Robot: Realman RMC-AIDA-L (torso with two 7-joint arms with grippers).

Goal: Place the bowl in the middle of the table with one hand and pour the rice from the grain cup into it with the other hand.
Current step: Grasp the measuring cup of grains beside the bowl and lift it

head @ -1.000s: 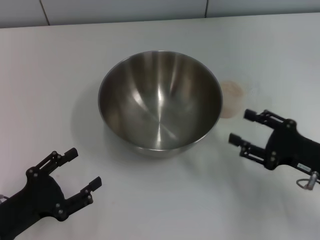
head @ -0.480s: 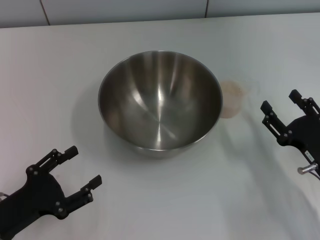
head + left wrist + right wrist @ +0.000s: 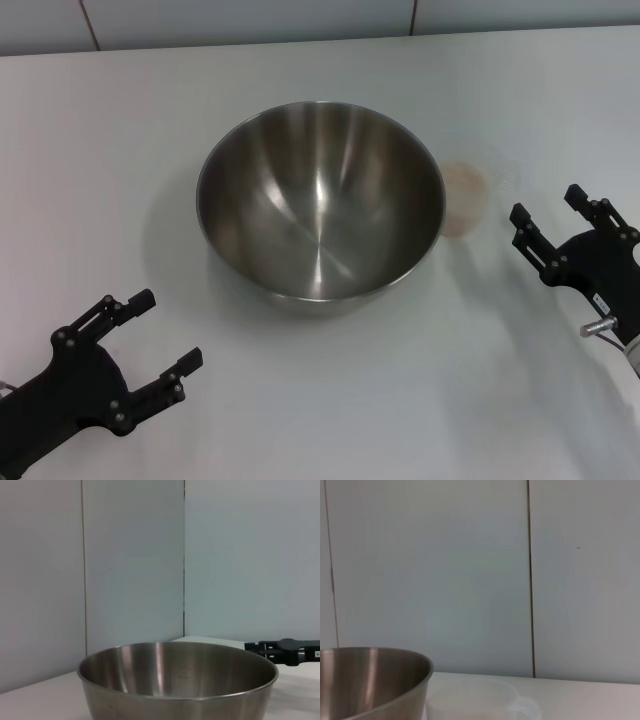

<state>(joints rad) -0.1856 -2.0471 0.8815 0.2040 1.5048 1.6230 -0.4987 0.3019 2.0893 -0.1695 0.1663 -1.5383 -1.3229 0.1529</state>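
The large round stainless-steel mixing bowl (image 3: 320,205) stood upright near the centre of the plain white tabletop (image 3: 330,400), its mouth facing straight up and its interior bare of grain, so the placing step appeared complete. The small clear frosted plastic grain cup (image 3: 464,198) stood upright just beside the bowl's rim on the robot's right, partly hidden behind it in the head view; whether cup and bowl touched could not be determined. A pale heap of off-white rice (image 3: 462,185) showed inside the cup, so the pour was judged not yet done. In the right wrist view the cup (image 3: 470,700) carried a small handle tab that appeared to point away from the bowl (image 3: 370,680). Being round, neither vessel had a horizontal long axis; each vertical axis was plumb. The black right gripper (image 3: 558,217) hovered near the cup, fingers spread and grasping nothing. The black left gripper (image 3: 166,333) sat parked low on the robot's left, well apart from the bowl, fingers likewise released. Remaining work: grasp the cup, lift it, tilt it over the bowl.
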